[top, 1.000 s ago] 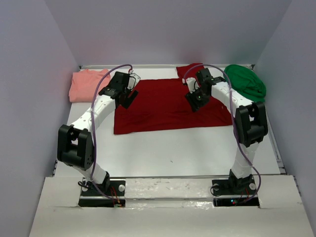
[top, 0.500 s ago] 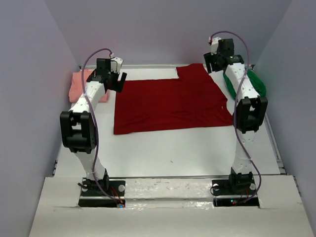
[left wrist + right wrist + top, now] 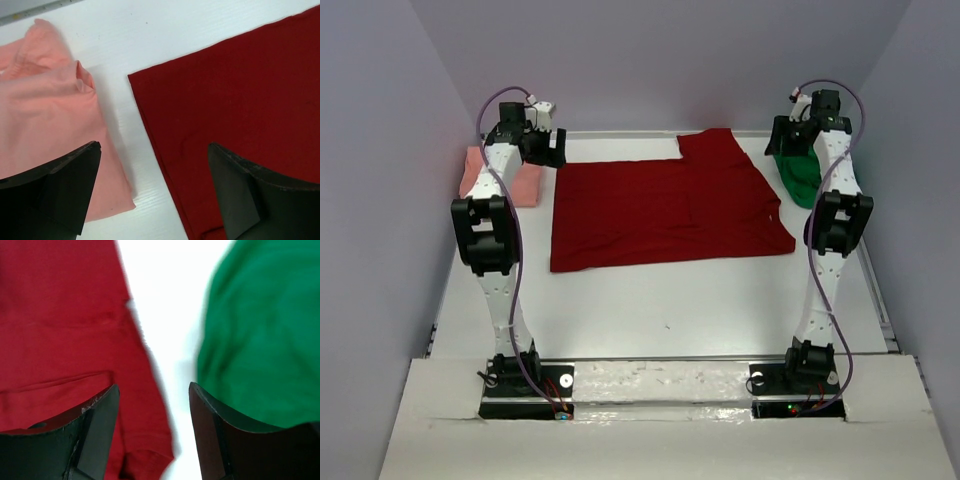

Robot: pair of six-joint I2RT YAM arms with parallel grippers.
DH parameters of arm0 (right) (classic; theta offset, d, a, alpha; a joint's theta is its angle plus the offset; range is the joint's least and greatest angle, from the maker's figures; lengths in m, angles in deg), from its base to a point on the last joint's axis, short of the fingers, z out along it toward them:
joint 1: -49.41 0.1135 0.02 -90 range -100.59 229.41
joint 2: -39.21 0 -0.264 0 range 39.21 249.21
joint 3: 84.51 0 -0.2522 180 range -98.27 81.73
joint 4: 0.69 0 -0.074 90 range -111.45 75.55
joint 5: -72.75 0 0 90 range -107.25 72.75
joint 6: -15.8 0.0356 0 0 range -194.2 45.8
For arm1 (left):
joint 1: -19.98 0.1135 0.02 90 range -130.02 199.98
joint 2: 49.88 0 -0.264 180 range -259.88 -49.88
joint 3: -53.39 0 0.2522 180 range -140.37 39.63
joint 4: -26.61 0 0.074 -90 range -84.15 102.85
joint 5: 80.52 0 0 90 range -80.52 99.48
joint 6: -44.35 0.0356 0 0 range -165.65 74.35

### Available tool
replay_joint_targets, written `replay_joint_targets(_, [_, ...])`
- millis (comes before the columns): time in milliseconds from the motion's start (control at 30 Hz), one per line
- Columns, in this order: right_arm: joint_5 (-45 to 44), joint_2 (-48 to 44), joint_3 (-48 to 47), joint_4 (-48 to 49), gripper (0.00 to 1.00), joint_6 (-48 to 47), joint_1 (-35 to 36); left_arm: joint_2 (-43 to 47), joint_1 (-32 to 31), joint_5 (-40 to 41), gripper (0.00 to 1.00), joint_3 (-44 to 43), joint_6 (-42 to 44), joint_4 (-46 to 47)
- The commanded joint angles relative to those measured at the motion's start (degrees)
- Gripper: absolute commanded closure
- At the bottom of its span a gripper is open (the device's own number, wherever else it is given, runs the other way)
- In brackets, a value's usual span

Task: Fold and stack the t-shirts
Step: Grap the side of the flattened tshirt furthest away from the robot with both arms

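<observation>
The dark red t-shirt (image 3: 665,210) lies spread flat on the white surface (image 3: 670,300), in its far half and roughly centred between the two arms. A square tab of cloth projects from its far edge toward the back wall. No part of the shirt is held.

The salmon-pink t-shirt (image 3: 528,186) lies in a flat, roughly folded bundle at the far left corner, just beside the red shirt's left edge and partly hidden by the left arm. The bright green t-shirt (image 3: 798,178) lies bunched at the far right corner, partly hidden by the right arm. A narrow strip of bare surface separates each one from the red shirt.

The left claw (image 3: 545,148) hangs over the strip between the pink and red shirts. In the left wrist view its jaws stand wide apart – one finger (image 3: 60,190) is over pink cloth, the other over red – and nothing is between them.

The right claw (image 3: 782,135) hangs over the strip between the red and green shirts. The right wrist view is blurred, but the jaws are apart and grip nothing – one finger (image 3: 95,435) is over the red hem, the other over green cloth.
</observation>
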Motion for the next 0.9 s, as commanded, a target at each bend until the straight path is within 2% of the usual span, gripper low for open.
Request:
replay_joint_targets(0, [15.62, 2.98, -6.28, -4.21, 0.37, -1.11, 0.34, -2.19, 1.07, -5.51, 0.03, -3.21, -1.18, -2.16])
replay_joint_targets(67, [21.78, 3.86, -6.72, -5.01, 0.36, -1.91, 0.34, -3.68, 1.6, -7.53, 0.03, -4.17, -1.36, -2.42])
replay_joint_targets(200, [29.43, 3.95, -5.41, -5.63, 0.36, -2.7, 0.34, -10.09, 3.01, -14.38, 0.11, -10.48, -1.71, -4.87])
replay_joint_targets(333, [34.71, 4.13, -4.97, -5.54, 0.34, -1.82, 0.34, -14.5, 3.1, -14.22, 0.16, -14.89, -1.97, -5.32])
replay_joint_targets(567, [36.56, 2.64, -1.9, -5.8, 0.32, -4.01, 0.34, -18.89, 3.1, -13.87, 0.26, -19.03, -3.82, -4.01])
replay_joint_targets(867, [40.96, 0.71, 0.74, -8.71, 0.32, -7.71, 0.34, -19.34, 3.1, -9.83, 0.28, -17.27, -6.19, 3.02])
